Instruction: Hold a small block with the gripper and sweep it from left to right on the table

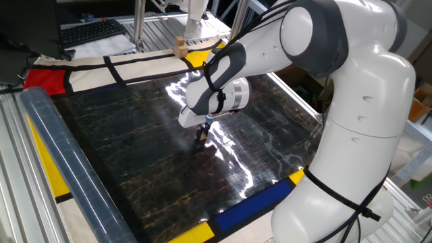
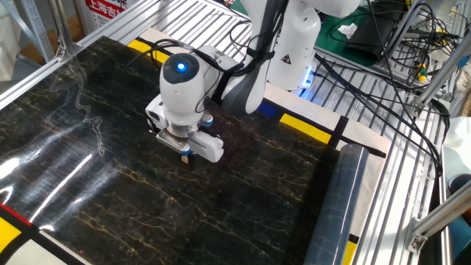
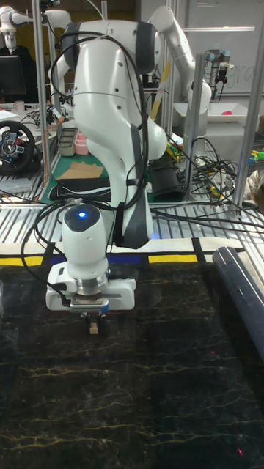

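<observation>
My gripper [image 3: 93, 322] points straight down at the black marble table [image 3: 169, 388], its dark fingers shut on the small block [image 3: 93, 329], a tiny tan cube that rests at the table surface. In the other fixed view the gripper [image 2: 186, 155] sits under the white wrist, with the small block [image 2: 186, 157] just showing between the fingertips. In one fixed view the gripper [image 1: 201, 134] stands near the table's [image 1: 128, 155] middle, and the cube is too small to make out there.
A larger tan wooden block [image 1: 179, 46] stands on the white panel at the far edge. A long grey roll [image 1: 64, 165] lies along one side of the table [image 2: 103, 199], seen also as the roll [image 2: 335, 210]. Cables and metal framing surround the table.
</observation>
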Controlling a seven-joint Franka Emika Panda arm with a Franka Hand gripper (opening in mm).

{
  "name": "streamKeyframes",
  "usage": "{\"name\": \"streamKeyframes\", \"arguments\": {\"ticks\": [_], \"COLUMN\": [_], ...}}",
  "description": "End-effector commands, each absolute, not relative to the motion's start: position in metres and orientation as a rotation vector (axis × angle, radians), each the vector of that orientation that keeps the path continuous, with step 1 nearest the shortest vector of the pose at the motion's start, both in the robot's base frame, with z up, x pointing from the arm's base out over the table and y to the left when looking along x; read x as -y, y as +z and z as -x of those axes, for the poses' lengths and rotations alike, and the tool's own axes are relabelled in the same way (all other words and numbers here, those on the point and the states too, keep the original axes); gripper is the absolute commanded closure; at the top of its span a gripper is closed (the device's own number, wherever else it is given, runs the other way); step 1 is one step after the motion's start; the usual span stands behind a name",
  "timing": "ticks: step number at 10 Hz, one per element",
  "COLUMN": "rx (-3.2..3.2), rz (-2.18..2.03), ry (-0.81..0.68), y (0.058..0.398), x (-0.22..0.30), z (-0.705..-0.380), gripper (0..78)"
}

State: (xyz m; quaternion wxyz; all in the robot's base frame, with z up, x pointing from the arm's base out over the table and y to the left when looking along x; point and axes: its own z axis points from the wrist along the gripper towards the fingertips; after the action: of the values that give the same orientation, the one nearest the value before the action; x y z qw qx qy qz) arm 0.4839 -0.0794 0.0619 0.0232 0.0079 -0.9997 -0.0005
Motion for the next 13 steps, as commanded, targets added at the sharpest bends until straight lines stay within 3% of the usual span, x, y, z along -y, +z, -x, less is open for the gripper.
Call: {"name": "streamKeyframes", "arguments": {"ticks": [1,7,11,13], "rx": [3.092,3.1,3.098,3.09], "rz": [-0.062,-0.149,-0.12,-0.055], "ry": [-0.004,-0.03,-0.04,-0.031], "y": [0.048,0.039,0.043,0.049], "x": [0.098,0.138,0.12,0.086], "z": [-0.486,-0.496,-0.493,-0.481], "gripper": [76.4,76.4,76.4,76.4]}}
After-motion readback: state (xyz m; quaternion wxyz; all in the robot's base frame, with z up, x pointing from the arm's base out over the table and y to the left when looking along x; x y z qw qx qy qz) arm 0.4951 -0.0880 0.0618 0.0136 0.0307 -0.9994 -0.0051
